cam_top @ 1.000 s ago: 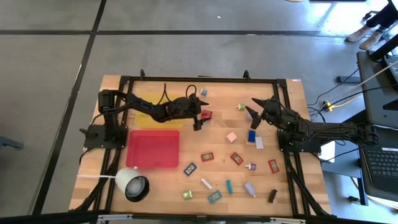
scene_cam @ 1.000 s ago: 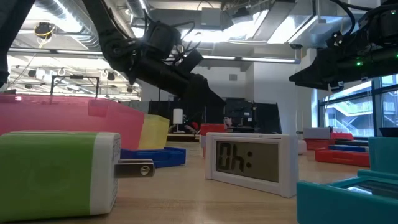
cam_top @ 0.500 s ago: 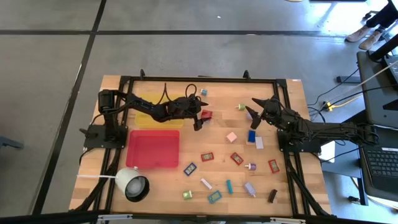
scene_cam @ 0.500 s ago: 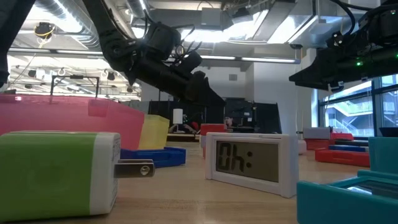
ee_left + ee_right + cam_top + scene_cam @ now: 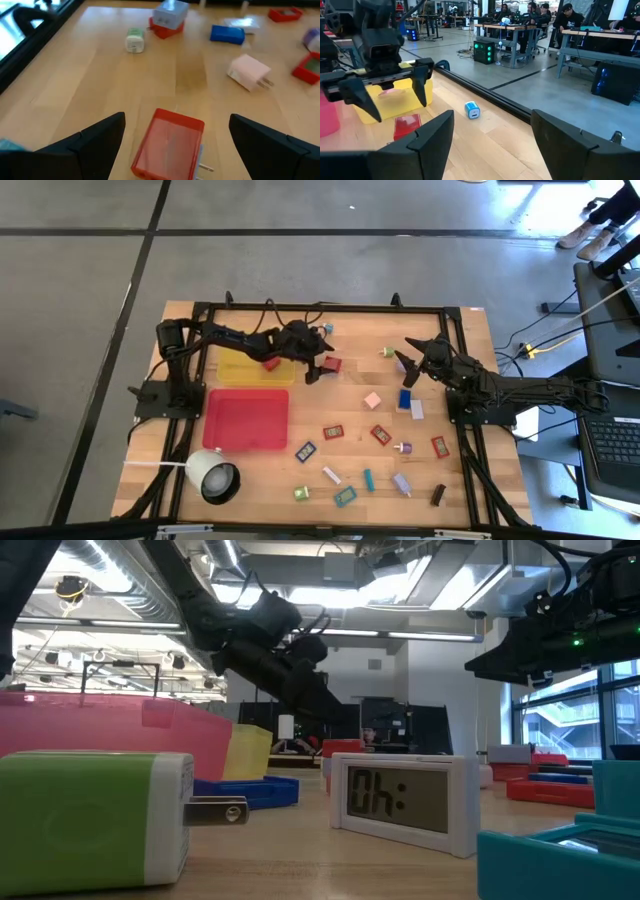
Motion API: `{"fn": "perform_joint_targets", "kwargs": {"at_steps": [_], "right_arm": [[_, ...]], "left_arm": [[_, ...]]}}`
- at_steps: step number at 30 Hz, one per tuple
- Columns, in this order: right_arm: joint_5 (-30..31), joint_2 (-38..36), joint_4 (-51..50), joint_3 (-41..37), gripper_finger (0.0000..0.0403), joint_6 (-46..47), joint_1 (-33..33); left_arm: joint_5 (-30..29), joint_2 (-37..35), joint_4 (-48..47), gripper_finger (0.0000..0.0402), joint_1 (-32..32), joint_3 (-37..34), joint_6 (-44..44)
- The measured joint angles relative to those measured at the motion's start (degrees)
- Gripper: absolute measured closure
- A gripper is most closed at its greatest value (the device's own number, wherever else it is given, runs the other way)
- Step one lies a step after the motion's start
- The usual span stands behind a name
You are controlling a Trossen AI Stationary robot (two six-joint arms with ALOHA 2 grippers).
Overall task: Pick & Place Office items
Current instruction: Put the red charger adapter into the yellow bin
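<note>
Table: a pale wooden top (image 5: 350,395) inside a black frame, standing on a grey floor with dark seams.
Trays: a yellow tray (image 5: 240,367) at the far left with a small red piece (image 5: 270,364) in it; a red tray (image 5: 246,419) just nearer the camera side.
Cup: a white round cup-like thing (image 5: 213,476) with a cord, at the near left corner.
Office items: small coloured pieces (image 5: 372,442) scattered over the middle and right of the top, some close to the trays.
Left gripper (image 5: 318,370): jaws spread wide, empty, straddling a red plug block (image 5: 170,144) that lies on the wood just beside the yellow tray.
Right gripper (image 5: 404,364): jaws apart, holding nothing, raised near a blue block (image 5: 405,398).
Room: desks with seated people (image 5: 560,12) beyond the table, ceiling lights overhead.
</note>
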Motion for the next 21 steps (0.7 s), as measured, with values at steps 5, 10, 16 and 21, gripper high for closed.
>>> {"fn": "perform_joint_targets", "kwargs": {"at_steps": [5, 10, 16, 21], "right_arm": [[0.0, 0.0, 0.0, 0.0, 0.0133, 0.0, 0.0], [0.0, 0.0, 0.0, 0.0, 0.0133, 0.0, 0.0], [0.0, 0.0, 0.0, 0.0, 0.0133, 0.0, 0.0], [0.0, 0.0, 0.0, 0.0, 0.0133, 0.0, 0.0]], "left_arm": [[2.4, 0.0, -1.5, 0.0047, 0.0, 0.0, 7.0], [2.9, 0.0, -1.9, 0.0047, 0.1, 0.0, 8.6], [3.9, 1.1, -1.8, 0.0047, 1.0, 0.0, 8.2], [3.9, 2.1, -1.3, 0.0047, 1.6, 0.4, 7.8]]}}
